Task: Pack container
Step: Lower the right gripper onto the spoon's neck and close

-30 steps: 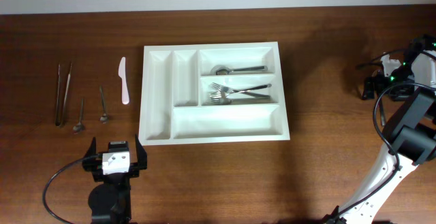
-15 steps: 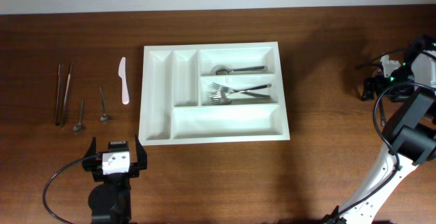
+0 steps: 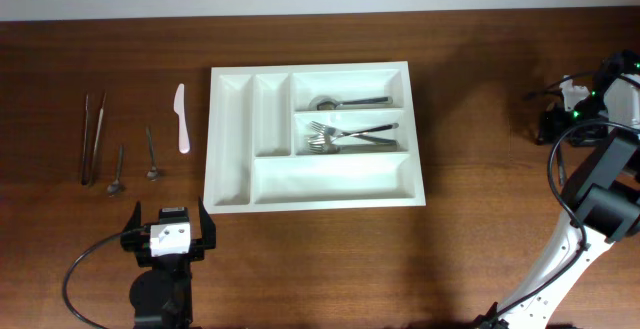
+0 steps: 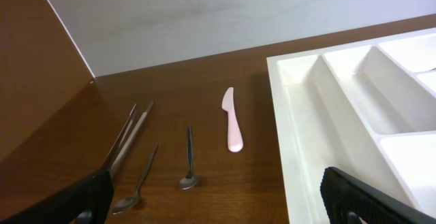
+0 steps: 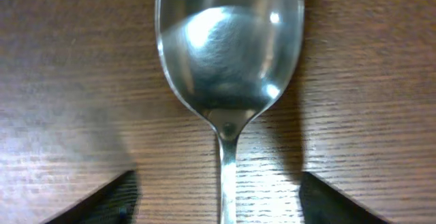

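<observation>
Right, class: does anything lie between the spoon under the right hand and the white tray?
Nothing visible does. The spoon lies on the wood beneath the right hand, at the table's far right. Only bare table shows between it and the right wall of the container.

Black-and-white arms [image 3: 600,199], apparently black cables [image 3: 85,255]

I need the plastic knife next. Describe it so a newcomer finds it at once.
Start at the big white container; on the wood just off its left edge, near the far corner, lies the plastic knife. It is the only pale, non-metal piece there: the two small spoons and the long tongs further left are dark metal.
</observation>
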Motion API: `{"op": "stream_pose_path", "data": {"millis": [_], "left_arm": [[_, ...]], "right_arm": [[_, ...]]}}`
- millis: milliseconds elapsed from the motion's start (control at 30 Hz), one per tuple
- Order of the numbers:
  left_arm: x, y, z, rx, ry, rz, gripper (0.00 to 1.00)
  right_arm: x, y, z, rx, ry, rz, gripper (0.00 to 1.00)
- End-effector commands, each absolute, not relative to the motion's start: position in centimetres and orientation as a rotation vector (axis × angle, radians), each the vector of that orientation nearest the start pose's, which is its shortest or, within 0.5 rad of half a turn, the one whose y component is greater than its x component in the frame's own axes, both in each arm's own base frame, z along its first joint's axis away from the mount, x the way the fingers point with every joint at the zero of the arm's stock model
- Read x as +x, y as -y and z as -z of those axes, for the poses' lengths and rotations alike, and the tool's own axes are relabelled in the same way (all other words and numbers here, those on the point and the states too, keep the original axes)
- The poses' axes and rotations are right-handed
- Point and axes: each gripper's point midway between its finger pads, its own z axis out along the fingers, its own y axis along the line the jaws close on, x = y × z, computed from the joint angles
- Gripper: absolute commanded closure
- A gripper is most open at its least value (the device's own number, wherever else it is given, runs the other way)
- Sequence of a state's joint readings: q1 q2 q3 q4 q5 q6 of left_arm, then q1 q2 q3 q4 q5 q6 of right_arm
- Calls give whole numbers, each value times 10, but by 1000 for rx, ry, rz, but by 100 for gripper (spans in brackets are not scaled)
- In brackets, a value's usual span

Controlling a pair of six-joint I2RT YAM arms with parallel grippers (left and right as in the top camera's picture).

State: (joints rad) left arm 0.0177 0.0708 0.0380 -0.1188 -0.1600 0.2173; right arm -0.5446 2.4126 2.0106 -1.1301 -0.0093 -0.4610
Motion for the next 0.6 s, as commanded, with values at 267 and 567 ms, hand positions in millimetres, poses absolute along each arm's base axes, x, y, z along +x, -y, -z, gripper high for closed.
{"op": "stream_pose_path", "data": {"millis": [267, 567], "left_arm": [[244, -29, -147, 72, -1723, -305, 1], [244, -29, -147, 72, -1723, -305, 1]], "right_arm": [[403, 245, 8, 152, -3116, -15, 57], [403, 245, 8, 152, -3117, -14, 70]]}}
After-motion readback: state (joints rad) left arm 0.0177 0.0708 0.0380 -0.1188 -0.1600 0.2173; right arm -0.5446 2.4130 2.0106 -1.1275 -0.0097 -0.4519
